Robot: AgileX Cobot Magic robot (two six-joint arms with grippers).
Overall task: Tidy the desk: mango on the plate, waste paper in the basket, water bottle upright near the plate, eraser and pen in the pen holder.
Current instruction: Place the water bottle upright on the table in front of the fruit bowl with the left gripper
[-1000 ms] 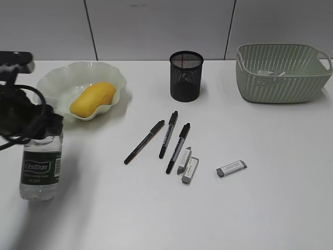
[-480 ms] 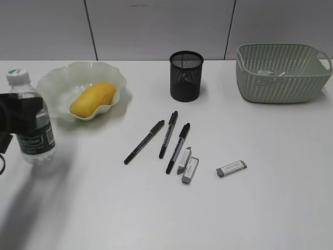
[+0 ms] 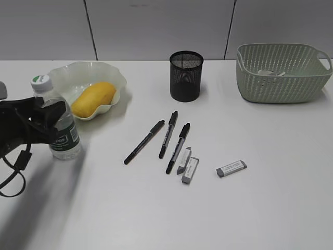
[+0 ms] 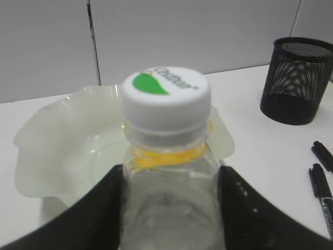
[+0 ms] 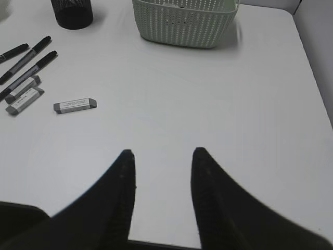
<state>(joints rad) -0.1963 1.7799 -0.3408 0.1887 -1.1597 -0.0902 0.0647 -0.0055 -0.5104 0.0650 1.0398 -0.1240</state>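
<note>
My left gripper (image 3: pixel 48 119) is shut on the water bottle (image 3: pixel 61 134), which has a white cap and a dark green label. The bottle is nearly upright, just in front of the plate's left part, with its base at or just above the desk (image 3: pixel 171 213). In the left wrist view my left gripper (image 4: pixel 170 174) has its fingers on both sides of the bottle (image 4: pixel 166 99). The mango (image 3: pixel 93 99) lies on the plate. Three pens (image 3: pixel 168 134) and three erasers (image 3: pixel 231 168) lie mid-desk. The pen holder (image 3: pixel 186 76) stands behind them. Waste paper (image 3: pixel 270 73) lies in the basket (image 3: pixel 283 78). My right gripper (image 5: pixel 161 154) is open and empty.
In the right wrist view the basket (image 5: pixel 182 22) stands at the far edge and the pen holder (image 5: pixel 73 13) to its left. An eraser (image 5: pixel 75 105) lies ahead left of the right gripper. The desk's right edge runs along the right of that view.
My left gripper has carried the bottle farther back and to the right, from the front left of the desk to just in front of the plate. Nothing else has moved.
</note>
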